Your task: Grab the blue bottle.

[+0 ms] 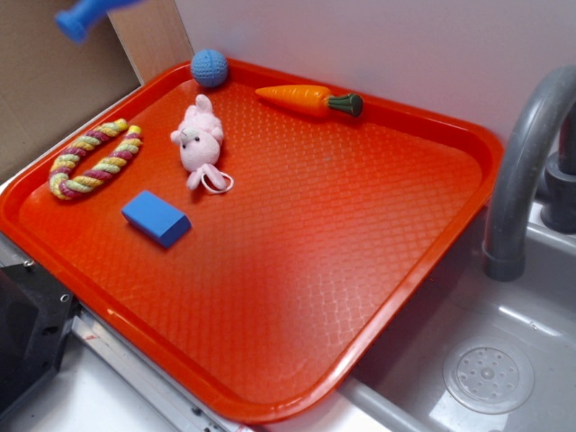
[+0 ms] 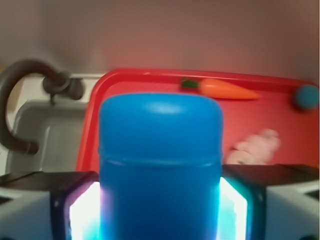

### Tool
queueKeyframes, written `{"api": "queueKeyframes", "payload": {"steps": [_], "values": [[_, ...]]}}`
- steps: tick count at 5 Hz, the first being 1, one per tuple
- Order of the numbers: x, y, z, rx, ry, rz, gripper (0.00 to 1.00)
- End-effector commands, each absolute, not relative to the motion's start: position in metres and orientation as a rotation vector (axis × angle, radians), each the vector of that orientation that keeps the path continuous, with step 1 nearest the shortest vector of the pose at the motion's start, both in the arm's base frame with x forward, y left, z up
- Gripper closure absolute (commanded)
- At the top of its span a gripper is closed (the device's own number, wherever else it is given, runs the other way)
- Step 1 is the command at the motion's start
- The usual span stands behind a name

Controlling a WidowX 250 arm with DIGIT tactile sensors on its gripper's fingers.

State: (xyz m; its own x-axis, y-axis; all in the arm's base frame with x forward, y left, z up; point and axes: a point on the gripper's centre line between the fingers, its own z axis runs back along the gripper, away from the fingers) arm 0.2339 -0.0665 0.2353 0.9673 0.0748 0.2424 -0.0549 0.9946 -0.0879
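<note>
One blue bottle (image 2: 160,165), clamped between the jaws of the gripper (image 2: 160,210), pads pressed to both sides of its body; held aloft above the orange tray's (image 1: 432,126) far left corner.

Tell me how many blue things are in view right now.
3. The blue bottle is held in the tool, lifted above the tray's far left corner. The blue knitted ball sits at that corner. The blue block lies near the tray's left edge.
</note>
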Motion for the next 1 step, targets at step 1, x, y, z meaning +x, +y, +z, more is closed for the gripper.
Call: {"api": "queueKeyframes", "payload": {"steps": [1], "values": [[0.2476, -0.061, 0.2465, -0.067, -0.201, -0.027, 0.21]]}}
